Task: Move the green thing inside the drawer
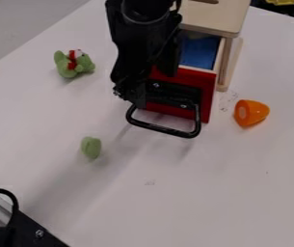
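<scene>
Camera view: looks down at a slant on a white tabletop (239, 193). See a black robot arm (146, 34) coming in from the top edge, with a black two-finger gripper (131, 89) hanging at the red front of a small drawer, by the left part of the black handle. Cannot tell the state of the jaws, whether apart, together or clamped on something; cannot tell contact with the handle either.

Find the drawer (207, 91), red-fronted, with pale wooden sides and a blue inside, pulled out of a pale wooden cabinet (217, 14) near the top edge. Note a looped black metal handle (168, 130), jutting out from the red front toward the lower part of the view.

Find two green things, both out on the tabletop and apart from the drawer. See a small, smooth, rounded green object (91, 147) lying below and left of the handle. See also a green soft-looking toy (73, 63) with red and white parts, farther up, to the left of the gripper. Cannot tell by colour alone which to take as the task's green thing.

See an orange rounded object (255, 113) with a paler end face, right of the drawer. Make out black hardware (33, 234) with a curved black cable at the lower left corner.
</scene>
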Robot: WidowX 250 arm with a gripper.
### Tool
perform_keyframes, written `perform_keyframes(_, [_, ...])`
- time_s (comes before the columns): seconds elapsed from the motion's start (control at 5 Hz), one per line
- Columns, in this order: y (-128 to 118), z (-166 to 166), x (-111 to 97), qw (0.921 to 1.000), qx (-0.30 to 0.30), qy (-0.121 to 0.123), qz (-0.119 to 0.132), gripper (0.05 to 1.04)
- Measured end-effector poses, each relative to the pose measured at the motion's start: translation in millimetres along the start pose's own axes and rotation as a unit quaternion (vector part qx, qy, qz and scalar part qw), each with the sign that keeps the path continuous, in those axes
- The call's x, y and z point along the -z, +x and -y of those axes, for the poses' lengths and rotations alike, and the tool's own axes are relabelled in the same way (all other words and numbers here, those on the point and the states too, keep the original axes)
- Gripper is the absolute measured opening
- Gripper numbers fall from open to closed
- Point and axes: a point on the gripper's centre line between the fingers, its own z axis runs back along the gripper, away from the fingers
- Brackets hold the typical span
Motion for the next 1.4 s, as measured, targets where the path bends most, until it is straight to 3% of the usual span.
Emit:
perform_keyframes(0.2, [-1, -5, 5, 0.9999, 0.000, 0.013, -0.001, 0.998])
perform_keyframes(0.4, [14, -8, 15, 0.9982, -0.039, 0.046, -0.008, 0.998])
perform_keyframes(0.6, [36, -14, 13, 0.9958, -0.074, 0.053, 0.007, 0.997])
perform_keyframes(0.8, [55, -23, 10, 0.9931, -0.108, 0.045, 0.003, 0.998])
perform_keyframes(1.0, [63, -41, 25, 0.9901, -0.132, 0.047, 0.009, 0.997])
perform_keyframes(1.4, [72, -67, 48, 0.9811, -0.180, 0.041, 0.057, 0.997])
